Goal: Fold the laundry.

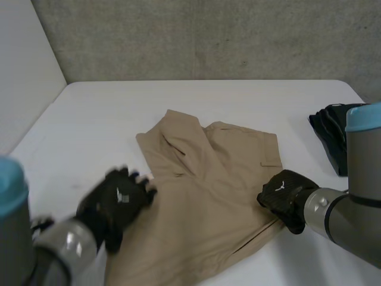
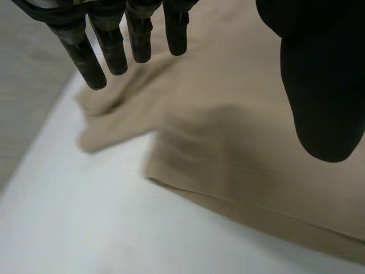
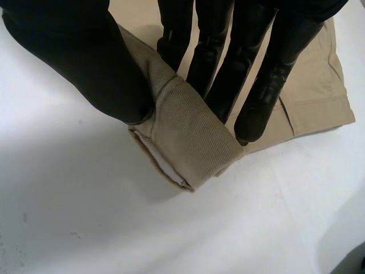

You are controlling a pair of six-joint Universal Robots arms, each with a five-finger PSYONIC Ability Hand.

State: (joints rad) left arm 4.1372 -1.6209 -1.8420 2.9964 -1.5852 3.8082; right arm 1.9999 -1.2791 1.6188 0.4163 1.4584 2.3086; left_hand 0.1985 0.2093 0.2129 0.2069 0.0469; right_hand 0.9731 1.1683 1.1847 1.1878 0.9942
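A tan garment point(image 1: 208, 190) lies partly folded on the white table point(image 1: 101, 119), with one flap turned over at its far left. My left hand point(image 1: 116, 205) hovers over the garment's near left edge. In the left wrist view its fingers point(image 2: 108, 45) are straight and spread, the thumb point(image 2: 322, 85) stands apart, and the cloth point(image 2: 239, 131) lies loose below them. My right hand point(image 1: 286, 196) is at the garment's right edge. In the right wrist view a rolled hem of the cloth point(image 3: 188, 137) is pinched between its thumb point(image 3: 74, 57) and its fingers point(image 3: 256, 85).
A pile of dark clothes point(image 1: 330, 128) lies at the table's right edge, just beyond my right arm. A grey wall stands behind the table, a pale wall to the left. Bare table surface stretches across the far side and the left.
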